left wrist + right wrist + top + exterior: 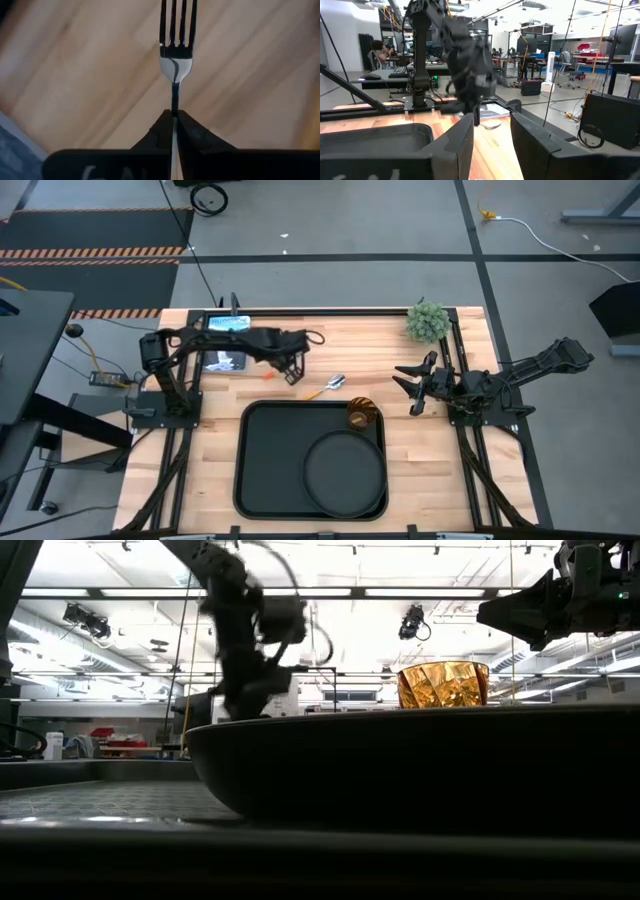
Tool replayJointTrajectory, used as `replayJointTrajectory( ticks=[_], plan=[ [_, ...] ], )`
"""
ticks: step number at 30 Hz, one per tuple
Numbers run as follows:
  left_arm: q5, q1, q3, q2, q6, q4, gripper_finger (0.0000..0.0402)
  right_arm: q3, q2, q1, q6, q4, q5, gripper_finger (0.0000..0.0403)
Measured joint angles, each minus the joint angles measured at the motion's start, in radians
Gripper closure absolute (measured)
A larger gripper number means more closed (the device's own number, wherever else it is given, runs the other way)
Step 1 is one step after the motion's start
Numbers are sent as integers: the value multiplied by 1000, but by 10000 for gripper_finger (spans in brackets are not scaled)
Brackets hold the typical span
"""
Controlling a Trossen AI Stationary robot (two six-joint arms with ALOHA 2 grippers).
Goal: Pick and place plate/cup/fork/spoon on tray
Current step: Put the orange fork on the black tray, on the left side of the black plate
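My left gripper is shut on the fork over the table's far middle, beyond the tray. The silver tines point away from the wrist camera. The round black plate lies in the tray's right half. The amber cup stands upright in the tray's far right corner and also shows in the low view. The spoon lies on the table just beyond the tray's far rim. My right gripper is open and empty, right of the cup. My left gripper pinches the fork's thin metal neck, just behind the tines, between its two fingertips. The fork runs along the fingers, tines outward. The fingers hide its handle in the wrist view. The fork seems lifted clear of the wooden table.
A small green plant stands at the table's far right corner. A book or magazine with a picture on its cover lies under the left arm at the far left. Bare wood shows left and right of the tray. People sit at desks in the room behind.
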Motion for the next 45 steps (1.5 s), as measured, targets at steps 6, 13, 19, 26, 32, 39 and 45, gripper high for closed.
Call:
replayJointTrajectory(
  ticks=[6,13,19,26,32,39,45],
  plan=[
    [1,-97,194,-2,-146,-154,390,0,0,0,0,0,0,266],
    [-24,-366,215,-2,-495,-160,390,0,0,0,0,0,0,266],
    [-126,-556,216,12,-876,-169,390,0,0,0,0,0,0,266],
    [-124,-680,216,105,-1223,-176,390,0,0,0,0,0,0,266],
    [-56,-733,215,170,-1444,-180,390,0,0,0,0,0,0,266],
    [-26,-786,216,203,-1624,-132,390,0,0,0,0,0,0,266],
    [-8,-851,216,233,-1759,-118,390,0,0,0,0,0,0,266]
  ],
)
